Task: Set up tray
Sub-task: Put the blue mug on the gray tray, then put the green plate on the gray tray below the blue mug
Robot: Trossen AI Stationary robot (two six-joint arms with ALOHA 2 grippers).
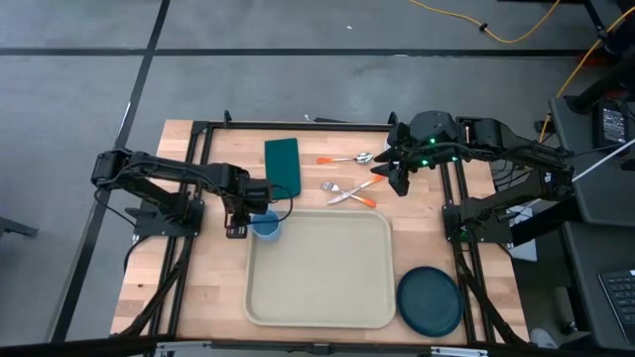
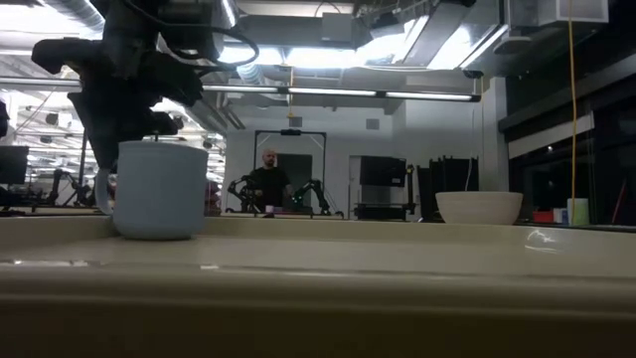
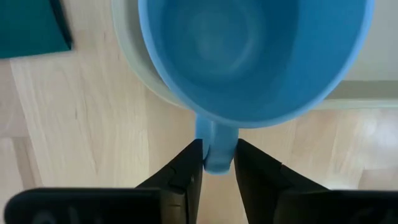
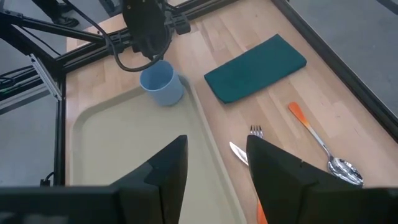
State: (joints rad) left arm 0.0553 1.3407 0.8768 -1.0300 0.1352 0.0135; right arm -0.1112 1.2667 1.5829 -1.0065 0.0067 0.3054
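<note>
The beige tray (image 1: 317, 273) lies at the table's near middle. A light blue mug (image 1: 265, 226) stands upright on its base in the tray's far left corner (image 4: 163, 84), its handle toward the table's left edge. My left gripper (image 3: 219, 155) points straight down over that handle (image 3: 217, 146), one finger on each side, slightly open. My right gripper (image 4: 217, 155) hangs open and high above the cutlery at the far right (image 1: 399, 177), with nothing between its fingers. My left gripper's fingers (image 3: 189, 168) come from above and stand close on both sides of the mug's handle (image 3: 217, 146). I cannot tell whether they touch it. The mug rests on the tray.
A dark green napkin (image 1: 283, 167) lies flat beyond the tray. To its right lie an orange-handled spoon (image 1: 347, 159), fork and knife (image 1: 349, 191). A dark blue plate (image 1: 430, 300) sits right of the tray near the front edge. Bare wood shows left of the tray.
</note>
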